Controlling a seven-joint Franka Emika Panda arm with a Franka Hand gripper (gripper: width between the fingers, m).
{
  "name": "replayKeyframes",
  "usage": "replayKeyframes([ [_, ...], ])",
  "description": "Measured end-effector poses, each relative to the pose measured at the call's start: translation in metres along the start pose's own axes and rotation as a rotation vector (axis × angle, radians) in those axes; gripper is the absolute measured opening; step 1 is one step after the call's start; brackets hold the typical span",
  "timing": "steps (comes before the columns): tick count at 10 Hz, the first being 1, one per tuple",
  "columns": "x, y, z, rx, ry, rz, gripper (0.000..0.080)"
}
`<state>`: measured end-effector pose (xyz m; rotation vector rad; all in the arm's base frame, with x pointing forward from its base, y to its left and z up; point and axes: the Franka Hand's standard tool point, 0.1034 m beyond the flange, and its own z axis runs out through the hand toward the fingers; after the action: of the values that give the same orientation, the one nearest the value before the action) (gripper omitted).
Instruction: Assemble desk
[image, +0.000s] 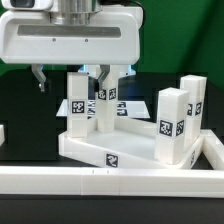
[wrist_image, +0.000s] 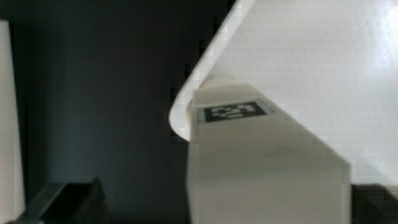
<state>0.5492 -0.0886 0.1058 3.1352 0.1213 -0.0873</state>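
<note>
The tabletop (image: 110, 150) lies on the black counter (image: 25, 110) with its raised rim facing upward, close behind the long white border rail (image: 60, 181) that runs across the front of the exterior view. A tag shows on the front edge of the tabletop. Four white square-section legs stand upright at its corners. The front leg on the exterior view's right (image: 171, 123) is the nearest and carries a tag on its facing side. The rear leg on that side (image: 194, 100) stands just behind it. The leg on the exterior view's left (image: 77, 101) rises from the left front corner, and the centre rear leg (image: 108, 97) stands just beside it; both show tags. The end effector (image: 73, 78) hangs above the left front corner of the tabletop with its jaws spread wide and holding nothing. One dark finger (image: 38, 79) shows clear of the parts on the exterior view's left; the other sits close by the top of the centre rear leg, and contact cannot be determined. In the wrist view, a white leg face with a tag (wrist_image: 240, 112) fills much of the picture, blurred at close range.
</note>
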Motion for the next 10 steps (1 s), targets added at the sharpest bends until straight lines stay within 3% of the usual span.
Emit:
replayKeyframes([
  [1,0.0002,-0.0012,0.0001,0.001,-0.001,-0.009,0.0649],
  [3,0.0001,-0.0016,0.0006,0.001,-0.001,-0.008,0.0368],
  [4,0.0001,-0.0014,0.0006,0.002,-0.001,-0.007,0.0368],
  [5,0.0000,-0.0011,0.0008,0.002,-0.001,-0.007,0.0288],
  [8,-0.0001,-0.0010,0.0010,0.002,-0.002,0.039,0.0288],
  [10,-0.0002,-0.0012,0.0013,0.002,-0.002,0.213,0.0288],
])
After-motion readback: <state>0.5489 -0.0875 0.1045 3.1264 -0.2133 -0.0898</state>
